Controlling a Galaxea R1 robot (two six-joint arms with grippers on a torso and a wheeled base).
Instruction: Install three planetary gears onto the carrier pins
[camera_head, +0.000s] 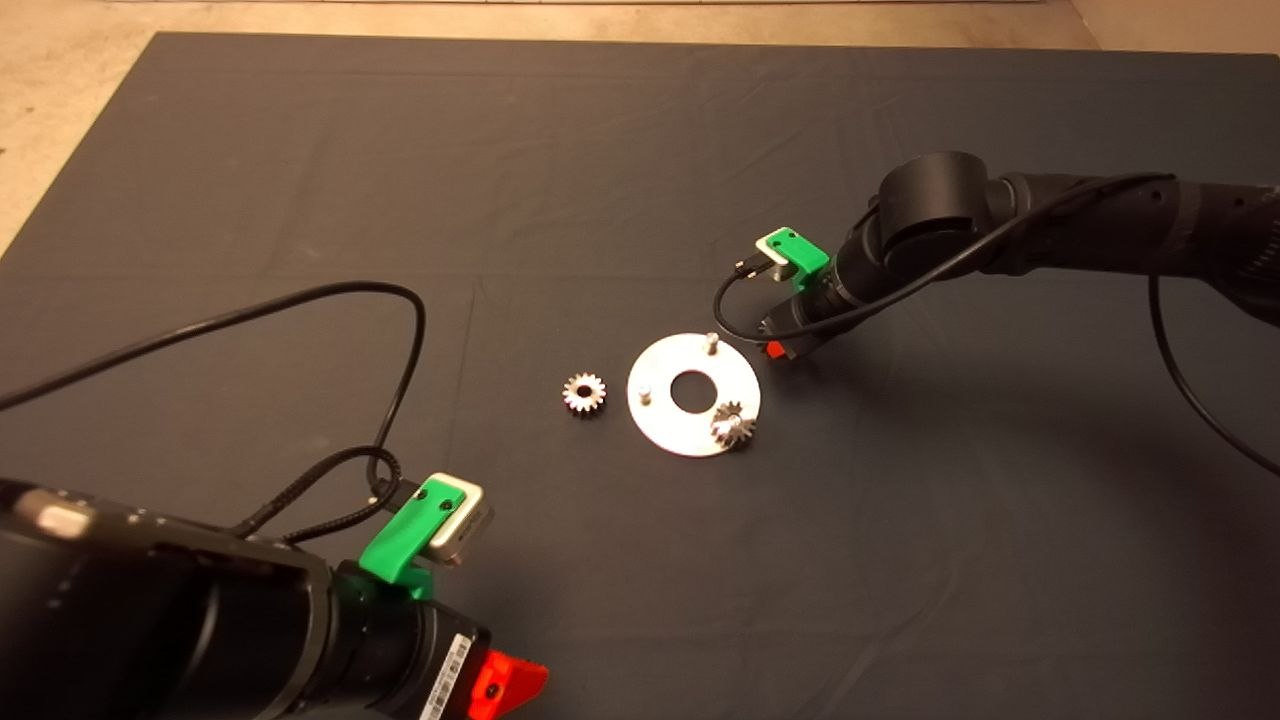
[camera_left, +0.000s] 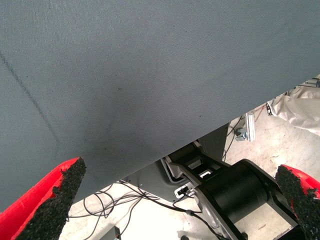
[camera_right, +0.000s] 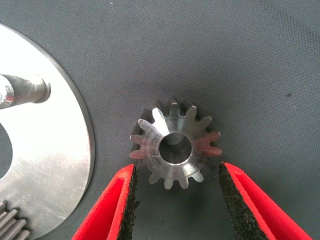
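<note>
- My left tool (camera_head: 505, 680) sits parked at the lower left corner of the table (camera_head: 300, 150), its red fingers (camera_left: 50, 200) spread wide with nothing between them; a black cable (camera_head: 300, 300) loops across the mat beside that arm.
- A loose gear (camera_head: 584, 392) lies flat on the mat just left of the disc (camera_head: 665, 425), apart from it, silver with a centre hole.
- The disc is a flat round silver plate with a large centre hole; I see two bare pins on it, one (camera_head: 645, 394) at its left, one (camera_head: 711, 342) at the far edge.
- A second gear (camera_head: 732, 425) sits on the disc's near right rim.
- My right tool (camera_head: 775, 349) is down at the disc's far right edge. Its wrist view shows a third gear (camera_right: 175, 145) on the mat just beside the disc (camera_right: 45, 165), between the open pads (camera_right: 131, 200), not touching either.
- I can read no writing on any part.
</note>
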